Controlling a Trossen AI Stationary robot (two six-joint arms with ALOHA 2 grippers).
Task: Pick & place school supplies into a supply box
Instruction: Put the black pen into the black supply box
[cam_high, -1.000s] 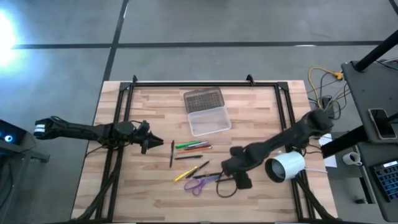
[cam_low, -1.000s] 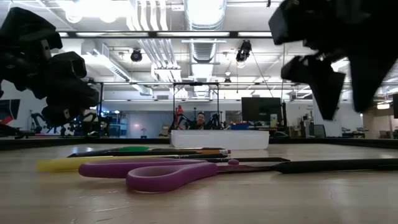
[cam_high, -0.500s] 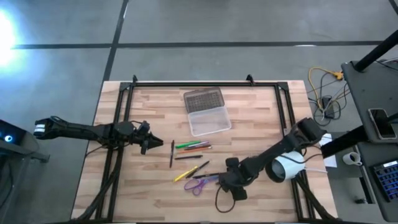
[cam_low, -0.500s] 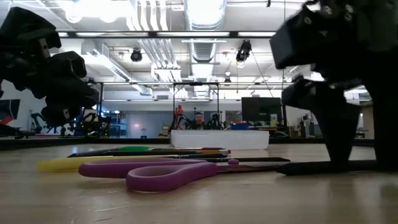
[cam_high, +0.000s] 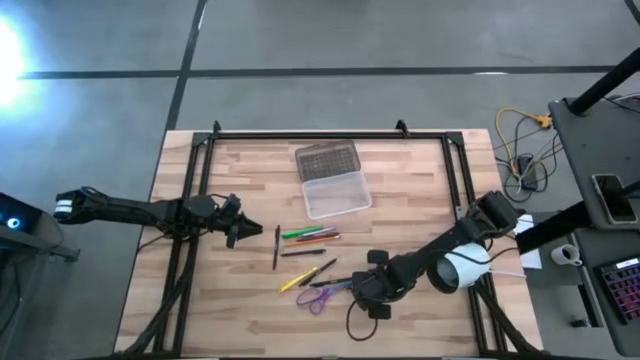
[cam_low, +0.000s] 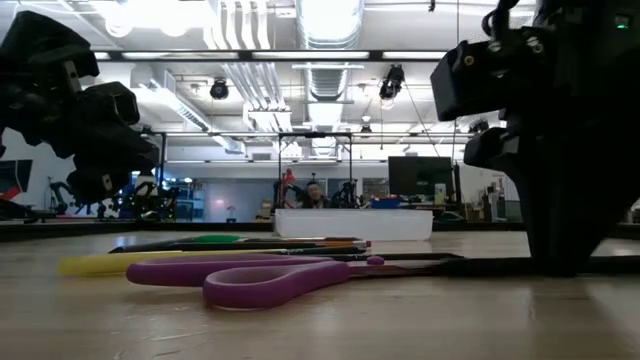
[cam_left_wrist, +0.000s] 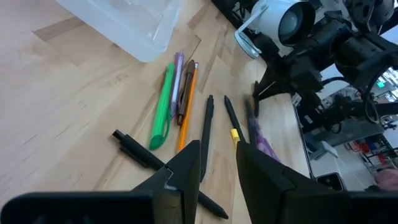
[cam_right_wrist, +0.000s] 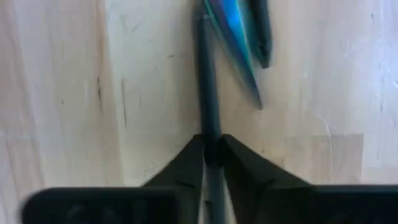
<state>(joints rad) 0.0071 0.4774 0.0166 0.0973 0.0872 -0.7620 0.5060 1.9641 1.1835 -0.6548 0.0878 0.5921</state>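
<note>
Right tool (cam_high: 362, 290) has dropped to the desk (cam_high: 420, 180) and now pinches a black pen (cam_right_wrist: 207, 99) beside the purple scissors (cam_high: 322, 295). Left tool (cam_high: 243, 228) hasn't moved, fingers slightly spread. Supply box (cam_high: 333, 178) sits open up top.

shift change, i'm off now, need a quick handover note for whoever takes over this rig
Right pincer: down at the table, shut on a thin black pen beside the purple scissors.
Left pincer: hovering left of the pile, holding nothing, jaws a little apart.
Supply box: lid open, nothing visible inside.
Done: nothing boxed yet.
Left: lift the black pen into the box, then the other pens and markers and the scissors.
</note>
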